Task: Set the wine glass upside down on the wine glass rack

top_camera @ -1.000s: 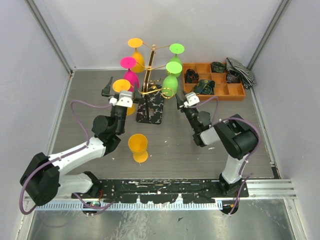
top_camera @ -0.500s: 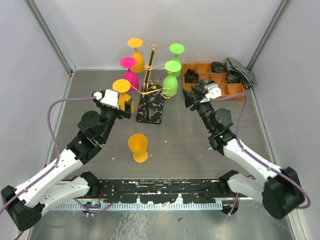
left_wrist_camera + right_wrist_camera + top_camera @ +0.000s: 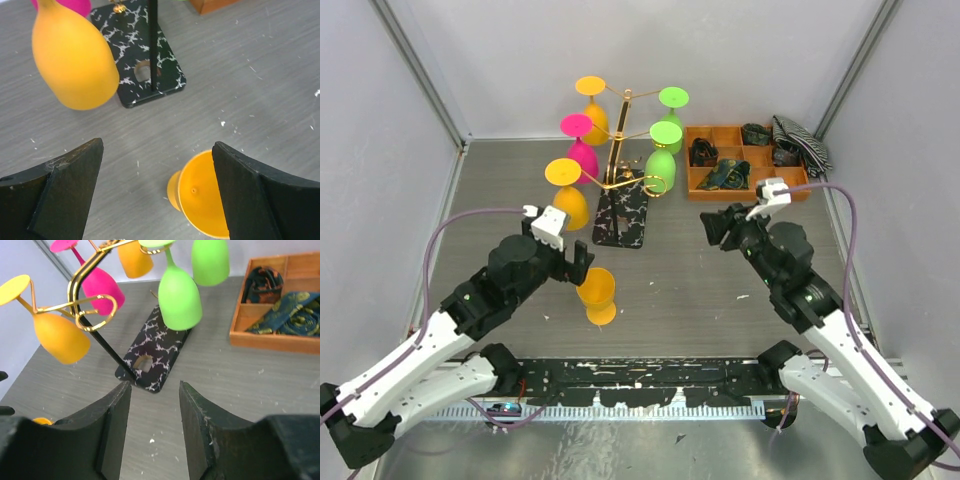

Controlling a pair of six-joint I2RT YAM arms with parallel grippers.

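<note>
Five hanging glasses (image 3: 663, 165) sit bowl-down on the wine glass rack (image 3: 624, 150): two orange, two green, one pink. A sixth, the orange wine glass (image 3: 596, 290), stands mouth-up on the grey wood-grain table (image 3: 680, 290), on the near side of the rack's black speckled base.

Left gripper (image 3: 157, 145) is just beside it, fingers spread wide, holding nothing. Right gripper (image 3: 153, 386) has its fingers parted and empty, over bare tabletop between the rack and the orange tray (image 3: 750, 193).

Several tray compartments hold dark rolled fabric (image 3: 725, 175). A striped cloth (image 3: 802, 143) lies at its far right corner. Rack arms are thin gold wire, curled.

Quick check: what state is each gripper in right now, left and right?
Left gripper: open, empty, near the orange wine glass.
Right gripper: open, holding nothing.
</note>
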